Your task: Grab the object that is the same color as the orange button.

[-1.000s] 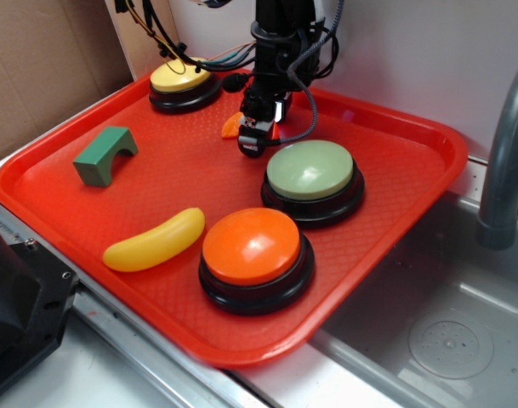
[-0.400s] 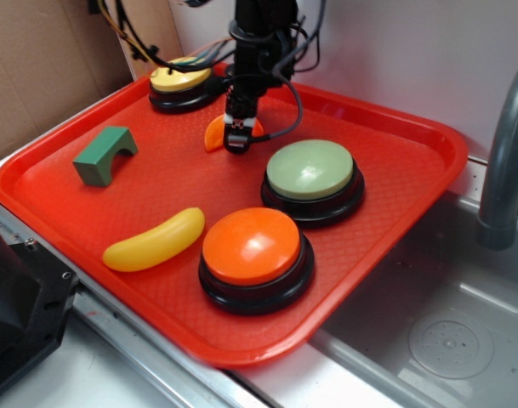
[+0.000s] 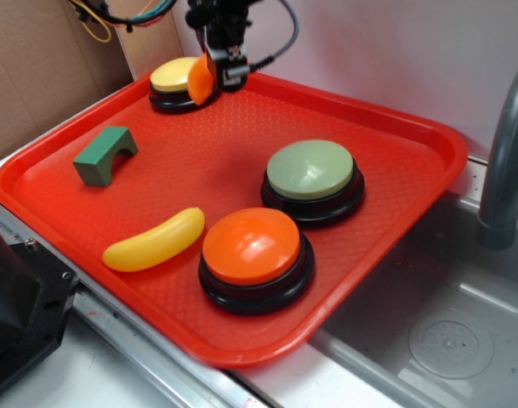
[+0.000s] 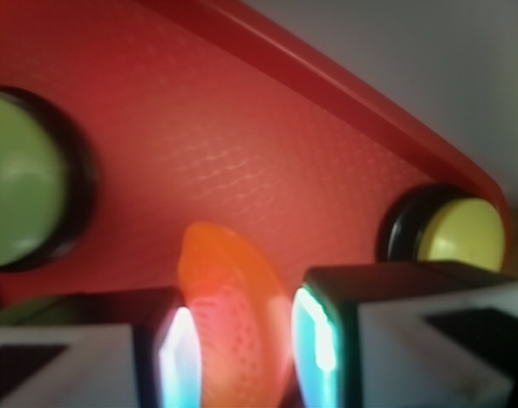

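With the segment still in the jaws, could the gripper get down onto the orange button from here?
Probably yes. The gripper, shut on the orange segment, hangs above the tray's far corner near the yellow button. Nothing stands over the orange button; the green button sits beside the path.

- Small glossy orange crescent-shaped toy segment (image 3: 200, 78): off the tray floor, up at the far-left end, standing roughly on edge. In the exterior view it overlaps the near side of the yellow dome there.
- Wrist view: same segment (image 4: 233, 323) sits between the two pincer fingers, touched on both sides, rounded tip pointing away from the camera. View is blurred.
- Large round orange dome push-button on a black base (image 3: 254, 257): upright on the tray near the front edge, glossy top with a light highlight. Well apart from the segment.
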Controlling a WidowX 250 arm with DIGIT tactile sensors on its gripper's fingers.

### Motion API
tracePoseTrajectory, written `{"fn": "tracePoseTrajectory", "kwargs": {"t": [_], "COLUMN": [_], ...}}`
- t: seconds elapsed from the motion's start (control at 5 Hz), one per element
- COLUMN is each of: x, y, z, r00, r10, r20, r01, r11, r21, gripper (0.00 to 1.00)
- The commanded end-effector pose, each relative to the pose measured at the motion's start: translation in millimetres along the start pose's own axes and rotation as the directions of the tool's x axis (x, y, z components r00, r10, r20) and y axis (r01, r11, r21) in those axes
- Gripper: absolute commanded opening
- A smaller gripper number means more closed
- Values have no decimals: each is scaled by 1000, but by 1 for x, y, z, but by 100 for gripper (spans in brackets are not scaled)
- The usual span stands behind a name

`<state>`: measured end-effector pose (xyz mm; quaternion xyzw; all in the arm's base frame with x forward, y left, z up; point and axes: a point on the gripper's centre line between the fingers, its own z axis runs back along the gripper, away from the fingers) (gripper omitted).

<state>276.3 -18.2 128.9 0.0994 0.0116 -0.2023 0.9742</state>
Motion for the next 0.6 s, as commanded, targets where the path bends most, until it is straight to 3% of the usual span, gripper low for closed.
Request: {"fn": "tracePoseTrajectory", "kwargs": {"t": [0.0,0.2,0.4], "x": [-21,-39,-39], "y": [-17,-16,-15], "z": [86,97,92], "r00": [956,889,896], "r10": [284,449,431], "r20": [76,91,109], "r01": [-284,-456,-439], "r11": [959,887,896], "r21": [-17,74,63], "gripper": [0,0,0]}}
